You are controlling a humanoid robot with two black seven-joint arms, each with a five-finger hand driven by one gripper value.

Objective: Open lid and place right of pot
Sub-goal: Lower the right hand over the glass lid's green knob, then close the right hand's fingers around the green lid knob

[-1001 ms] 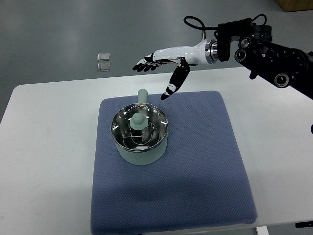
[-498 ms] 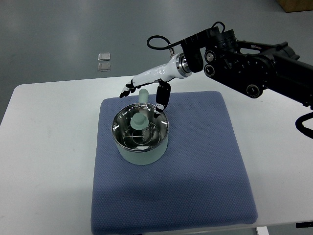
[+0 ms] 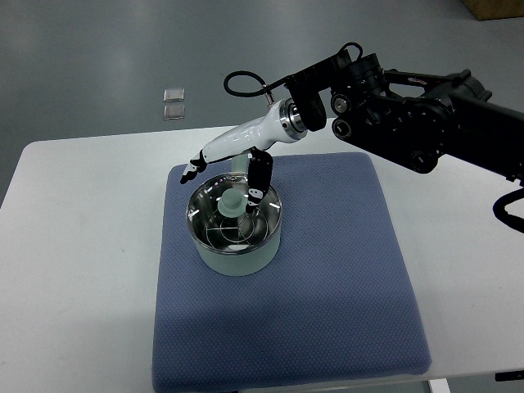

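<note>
Lid (image 3: 232,214) first: a glass disc with a shiny metal rim and a pale green knob (image 3: 232,203) at its centre, seated on the mint-green pot (image 3: 236,255), whose stubby handle (image 3: 239,164) pokes out on the far side. The pot stands on a blue-grey mat (image 3: 327,278) that covers much of the white table (image 3: 74,278).

The right hand (image 3: 232,160) — white with black fingertips — hangs just above the pot's far rim, its arm (image 3: 409,123) coming in from the right edge. Its fingers (image 3: 192,169) are stretched out and apart, pointing left past the pot, while the thumb (image 3: 258,178) hangs down just right of the knob; whether it touches the knob cannot be told. It holds nothing.

Compared with half a second ago, the hand has slid further left and lower — the fingertips now reach beyond the pot's left edge and the thumb has dropped closer to the knob. The lid and pot have not shifted.
</note>
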